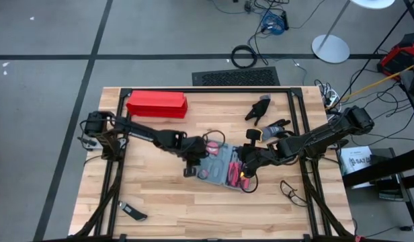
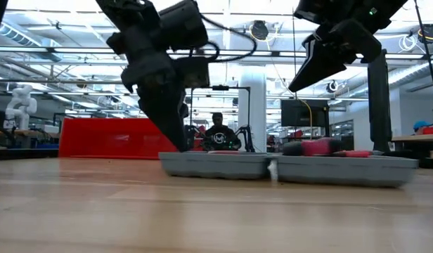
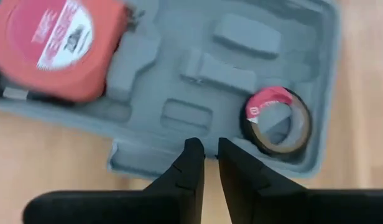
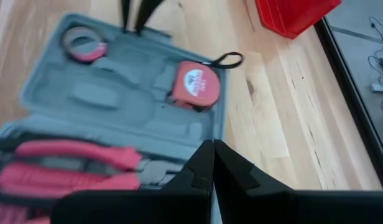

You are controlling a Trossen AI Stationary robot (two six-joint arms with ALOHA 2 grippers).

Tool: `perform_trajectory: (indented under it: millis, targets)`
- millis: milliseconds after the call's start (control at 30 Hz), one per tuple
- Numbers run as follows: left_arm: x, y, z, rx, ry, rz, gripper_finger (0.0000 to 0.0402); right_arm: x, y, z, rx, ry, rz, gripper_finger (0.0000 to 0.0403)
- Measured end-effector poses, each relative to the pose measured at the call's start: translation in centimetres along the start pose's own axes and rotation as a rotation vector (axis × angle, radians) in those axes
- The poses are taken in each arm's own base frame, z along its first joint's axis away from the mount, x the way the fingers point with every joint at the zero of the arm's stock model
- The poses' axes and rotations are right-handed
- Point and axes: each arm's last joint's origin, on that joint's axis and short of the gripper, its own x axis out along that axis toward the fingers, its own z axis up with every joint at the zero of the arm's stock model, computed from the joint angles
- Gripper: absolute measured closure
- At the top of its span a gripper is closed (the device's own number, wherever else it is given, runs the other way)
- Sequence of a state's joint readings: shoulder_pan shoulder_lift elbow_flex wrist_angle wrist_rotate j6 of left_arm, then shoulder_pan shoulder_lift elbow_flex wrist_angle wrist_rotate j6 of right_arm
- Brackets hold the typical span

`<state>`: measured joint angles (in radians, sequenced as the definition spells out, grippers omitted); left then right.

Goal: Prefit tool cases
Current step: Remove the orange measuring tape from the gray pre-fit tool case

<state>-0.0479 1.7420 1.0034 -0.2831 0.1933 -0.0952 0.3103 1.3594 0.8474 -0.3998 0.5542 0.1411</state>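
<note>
worktop [image 1: 160,195]: case [image 1: 217,166] lies open flat mid-worktop, tape measure [image 4: 194,84] and tape roll [image 3: 277,120] seated, pliers [image 4: 73,163] in the other half. left hand [image 3: 204,163] at the case's edge, fingers narrowly apart, gripping nothing. right hand [image 4: 211,167] closed, empty, above the pliers half. judgement: press each tool squarely into its recess; steady the case.

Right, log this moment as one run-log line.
tool case: open flat, tape measure, tape roll, red pliers seated | left gripper: slightly open, at case edge | right gripper: shut, above case
</note>
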Motion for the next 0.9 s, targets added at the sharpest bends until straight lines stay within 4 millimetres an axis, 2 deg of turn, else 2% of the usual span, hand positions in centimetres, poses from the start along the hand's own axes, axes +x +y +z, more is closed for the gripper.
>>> perform_trajectory:
  millis: [233, 400, 500, 733, 900]
  targets:
    - [0.2, -1.7, 0.8, 0.002, -0.093, 0.014, 0.0350, 0.3, -0.4, 0.3, 0.033, -0.018, -0.002, 0.0402]
    - [-0.7, -1.6, 1.4, 0.031, -0.137, 0.215, 0.0350, 0.7, -1.2, 0.3, 0.037, 0.000, 0.020, 0.0376]
    - [-1.2, -0.6, 1.6, 0.080, -0.129, 0.322, 0.0350, 1.0, -1.6, 0.3, 0.061, 0.012, 0.042, 0.0348]
    - [-1.9, 3.0, 1.3, 0.096, -0.066, 0.395, 0.0348, 1.5, -2.5, 0.3, 0.095, 0.030, 0.034, 0.0275]
    - [-2.9, 5.1, 1.3, 0.060, -0.063, 0.418, 0.0324, 1.6, -2.8, 0.3, 0.099, 0.036, 0.026, 0.0242]
